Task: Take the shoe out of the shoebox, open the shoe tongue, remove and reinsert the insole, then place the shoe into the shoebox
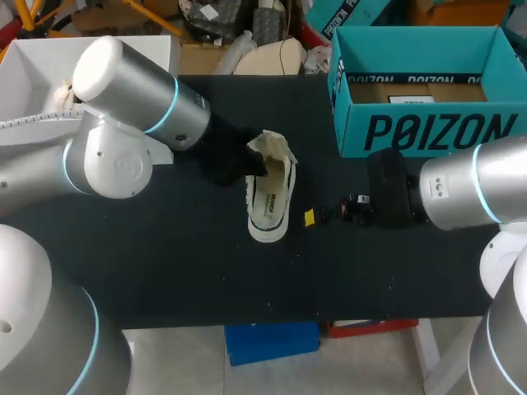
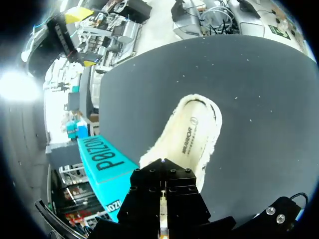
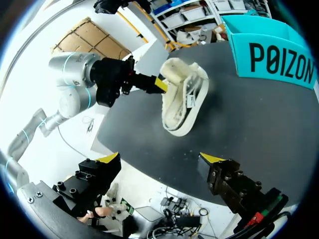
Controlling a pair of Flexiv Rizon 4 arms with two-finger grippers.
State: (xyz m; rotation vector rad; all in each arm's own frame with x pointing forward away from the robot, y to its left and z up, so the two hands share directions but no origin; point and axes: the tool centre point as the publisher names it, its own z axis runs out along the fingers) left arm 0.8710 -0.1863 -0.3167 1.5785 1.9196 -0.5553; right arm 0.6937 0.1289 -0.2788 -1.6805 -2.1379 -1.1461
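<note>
A cream fleece-lined shoe [image 1: 270, 202] lies on the black table [image 1: 165, 263], its printed insole [image 2: 188, 137] showing. Its fluffy tongue [image 1: 273, 146] stands up at the far end. My left gripper [image 1: 257, 163] is shut on the tongue's edge; in the right wrist view one yellow fingertip [image 3: 160, 84] presses into the fleece [image 3: 182, 72]. In the left wrist view only the closed black fingers [image 2: 163, 196] show, with the shoe [image 2: 192, 134] right ahead of them. My right gripper [image 1: 325, 215] [image 3: 160, 159] hovers open to the right of the shoe [image 3: 182, 107], holding nothing.
The open teal shoebox [image 1: 424, 132] [image 3: 279, 59] [image 2: 107, 159] stands at the back right of the table, behind my right arm [image 1: 469, 189]. My left arm [image 1: 140, 99] crosses the table's back left. The table's front edge [image 1: 272, 321] lies below the shoe.
</note>
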